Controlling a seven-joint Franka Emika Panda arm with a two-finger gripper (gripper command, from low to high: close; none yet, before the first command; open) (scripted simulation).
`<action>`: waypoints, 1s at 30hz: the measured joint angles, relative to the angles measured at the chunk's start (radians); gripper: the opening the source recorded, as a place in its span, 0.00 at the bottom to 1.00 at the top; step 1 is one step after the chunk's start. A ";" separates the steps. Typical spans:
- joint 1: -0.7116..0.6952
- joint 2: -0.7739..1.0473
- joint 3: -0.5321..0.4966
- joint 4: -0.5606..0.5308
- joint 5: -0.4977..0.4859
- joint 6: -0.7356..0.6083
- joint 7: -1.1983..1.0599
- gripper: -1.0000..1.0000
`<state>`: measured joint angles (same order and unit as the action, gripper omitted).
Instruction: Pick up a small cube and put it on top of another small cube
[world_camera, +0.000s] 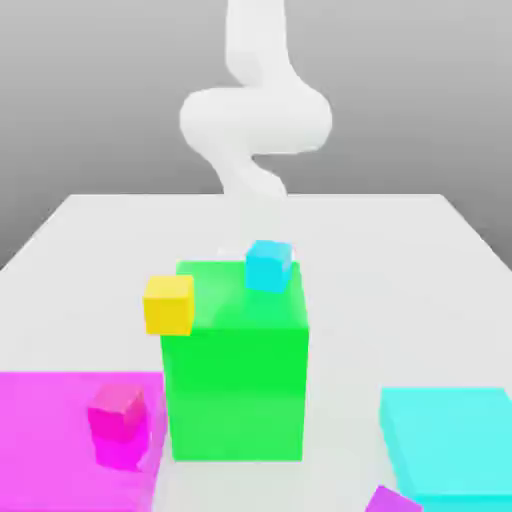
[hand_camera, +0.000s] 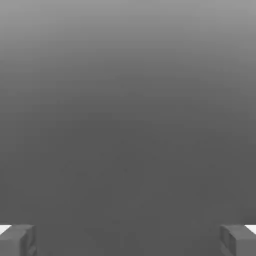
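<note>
The small purple cube (world_camera: 388, 499) sits at the very bottom of the exterior view, right of centre, cut by the frame edge and just beside the near corner of the flat cyan pad (world_camera: 455, 440). The white arm (world_camera: 255, 120) rises at the upper middle of that frame, behind the big green block (world_camera: 235, 375), so the cube lies well apart from it — toward the camera and to the exterior view's right, with the block partly between them. In the hand view the gripper (hand_camera: 128, 240) stands spread wide, its two grey fingertips (hand_camera: 17, 240) at the lower corners with nothing between them. The cube has no long axis to favour. Likely targets are the pink cube (world_camera: 118, 425) at lower left, yellow cube (world_camera: 168, 304) or blue cube (world_camera: 268, 265). No writing or labels anywhere.
</note>
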<state>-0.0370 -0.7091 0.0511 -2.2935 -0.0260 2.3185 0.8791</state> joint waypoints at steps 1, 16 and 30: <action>-0.016 0.039 0.022 0.003 -0.012 0.008 0.035 0.50; -0.136 0.587 0.248 0.043 -0.239 0.116 0.560 0.50; -0.056 1.050 0.267 0.068 -0.269 0.251 0.923 0.50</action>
<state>-0.0932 0.3406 0.3177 -2.2254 -0.2948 2.5699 1.8021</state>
